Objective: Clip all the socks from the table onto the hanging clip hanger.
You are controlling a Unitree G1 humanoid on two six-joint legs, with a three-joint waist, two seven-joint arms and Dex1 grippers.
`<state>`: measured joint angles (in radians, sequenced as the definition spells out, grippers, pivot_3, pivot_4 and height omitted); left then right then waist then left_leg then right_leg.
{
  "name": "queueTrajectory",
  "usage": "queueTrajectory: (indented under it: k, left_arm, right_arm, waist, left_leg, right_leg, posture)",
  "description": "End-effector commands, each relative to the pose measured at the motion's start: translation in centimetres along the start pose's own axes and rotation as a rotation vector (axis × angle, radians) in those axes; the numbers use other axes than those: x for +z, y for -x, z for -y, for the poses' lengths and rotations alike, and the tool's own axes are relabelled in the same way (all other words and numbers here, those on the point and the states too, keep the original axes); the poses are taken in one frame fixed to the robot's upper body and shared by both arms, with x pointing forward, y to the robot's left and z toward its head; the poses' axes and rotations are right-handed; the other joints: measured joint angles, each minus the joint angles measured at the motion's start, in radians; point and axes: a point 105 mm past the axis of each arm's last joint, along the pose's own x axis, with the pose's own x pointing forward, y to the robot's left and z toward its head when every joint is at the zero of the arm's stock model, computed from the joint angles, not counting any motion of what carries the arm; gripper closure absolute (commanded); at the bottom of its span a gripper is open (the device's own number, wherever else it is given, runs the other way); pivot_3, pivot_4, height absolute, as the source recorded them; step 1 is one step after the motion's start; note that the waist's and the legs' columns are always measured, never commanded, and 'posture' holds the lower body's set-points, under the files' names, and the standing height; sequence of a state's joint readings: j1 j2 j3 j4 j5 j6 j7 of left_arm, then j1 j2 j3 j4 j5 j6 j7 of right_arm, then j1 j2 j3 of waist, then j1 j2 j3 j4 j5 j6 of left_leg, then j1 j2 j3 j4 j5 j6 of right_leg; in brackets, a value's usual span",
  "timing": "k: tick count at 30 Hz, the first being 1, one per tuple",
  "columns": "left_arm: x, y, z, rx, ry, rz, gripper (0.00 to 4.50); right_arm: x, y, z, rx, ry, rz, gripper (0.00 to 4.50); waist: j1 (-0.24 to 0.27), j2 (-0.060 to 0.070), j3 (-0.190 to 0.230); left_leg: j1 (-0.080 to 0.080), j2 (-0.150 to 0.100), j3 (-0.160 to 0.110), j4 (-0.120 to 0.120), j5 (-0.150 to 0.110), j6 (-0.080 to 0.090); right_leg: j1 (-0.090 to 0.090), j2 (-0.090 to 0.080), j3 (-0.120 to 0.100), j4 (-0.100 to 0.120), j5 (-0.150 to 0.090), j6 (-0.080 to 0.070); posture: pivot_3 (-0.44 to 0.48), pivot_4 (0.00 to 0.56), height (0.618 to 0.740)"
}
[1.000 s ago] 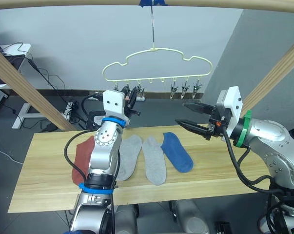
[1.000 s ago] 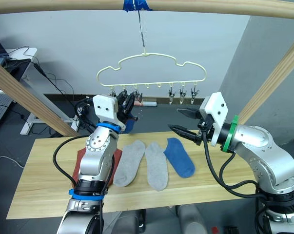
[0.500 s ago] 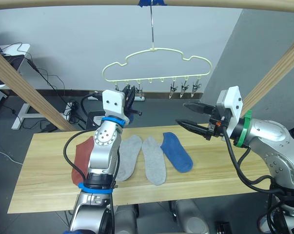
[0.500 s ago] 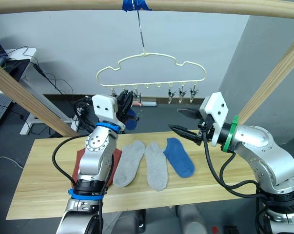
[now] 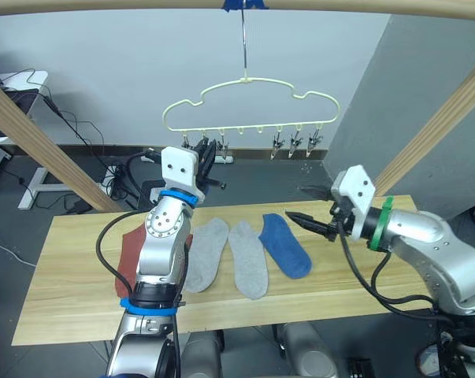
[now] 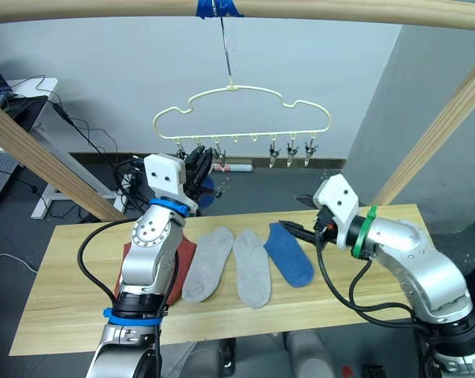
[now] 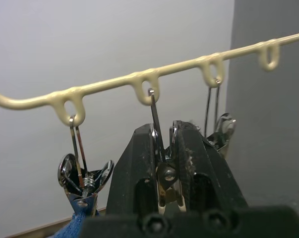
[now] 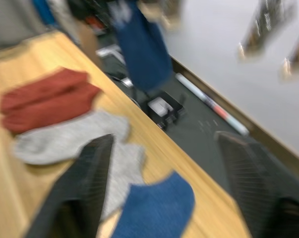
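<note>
The cream clip hanger (image 5: 249,102) hangs from the top pole. My left gripper (image 5: 208,153) is raised to its lower bar and is shut on a metal clip (image 7: 161,173). A blue sock (image 8: 142,54) hangs from the neighbouring clip (image 7: 82,181). On the table (image 5: 79,307) lie rust-red socks (image 5: 129,252), two grey socks (image 5: 205,252) (image 5: 249,256) and another blue sock (image 5: 284,244). My right gripper (image 5: 298,202) is open, well above the table just right of that blue sock.
A round wooden pole (image 5: 339,6) runs across the top, with slanted poles at the left (image 5: 32,134) and right (image 5: 434,126). Three free clips (image 5: 292,146) hang on the hanger's right side. Cables and a white stand sit on the floor behind.
My right gripper has dropped down and moved in toward the blue sock on the table, still open. The left gripper stays at the clip.
</note>
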<state>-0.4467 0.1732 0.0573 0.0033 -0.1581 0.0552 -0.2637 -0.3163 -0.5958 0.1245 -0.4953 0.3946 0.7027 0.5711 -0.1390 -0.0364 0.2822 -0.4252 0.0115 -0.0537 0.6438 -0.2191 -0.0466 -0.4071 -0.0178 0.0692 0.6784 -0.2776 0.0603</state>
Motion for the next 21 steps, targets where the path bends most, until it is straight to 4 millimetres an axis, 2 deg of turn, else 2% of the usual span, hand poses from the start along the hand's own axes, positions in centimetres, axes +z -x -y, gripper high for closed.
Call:
queueTrajectory:
  k: [1, 8, 15, 19, 21]
  left_arm:
    - [2.0, -0.2, 0.0, -0.029, 0.003, 0.058, 4.25]
    - [2.4, -0.3, 0.7, -0.082, 0.017, 0.048, 4.25]
    - [2.6, -0.3, 0.9, -0.120, 0.060, 0.031, 4.25]
    - [3.0, -0.2, 1.2, -0.154, 0.089, 0.023, 4.25]
    - [3.2, -0.1, 1.3, -0.170, 0.095, 0.018, 4.25]
  right_arm:
    - [-2.0, -2.0, -0.5, -0.083, 0.004, -0.036, 0.00]
    - [-6.3, -6.4, -0.2, -0.222, -0.047, -0.079, 0.00]
    - [-10.2, -8.3, -0.5, -0.198, -0.140, -0.142, 0.00]
    - [-11.8, -9.3, -0.7, -0.198, -0.180, -0.171, 0.00]
    - [-12.6, -9.7, -0.7, -0.201, -0.203, -0.196, 0.38]
  waist:
    - [0.000, 0.000, 0.000]
    - [0.000, 0.000, 0.003]
    - [0.002, 0.001, 0.004]
    - [0.001, 0.002, 0.006]
    - [0.001, 0.002, 0.008]
  left_leg:
    - [0.000, 0.000, 0.000, 0.000, 0.000, 0.000]
    - [0.000, 0.001, 0.000, 0.000, 0.000, 0.000]
    - [0.000, 0.001, -0.001, -0.001, 0.000, 0.000]
    - [0.000, 0.001, -0.001, -0.001, 0.000, 0.000]
    - [0.000, 0.001, -0.001, -0.001, 0.000, 0.000]
  right_leg:
    - [0.000, 0.000, 0.000, 0.000, 0.000, 0.000]
    - [0.000, -0.001, 0.001, 0.000, 0.000, 0.000]
    - [0.000, -0.001, 0.000, 0.000, 0.002, -0.004]
    - [0.000, -0.001, 0.000, 0.000, 0.003, -0.004]
    - [0.000, 0.000, 0.000, 0.000, 0.003, -0.004]
  posture:
    - [-0.224, 0.295, 0.740]
    - [-0.202, 0.302, 0.740]
    - [-0.184, 0.303, 0.740]
    - [-0.169, 0.307, 0.740]
    - [-0.165, 0.308, 0.740]
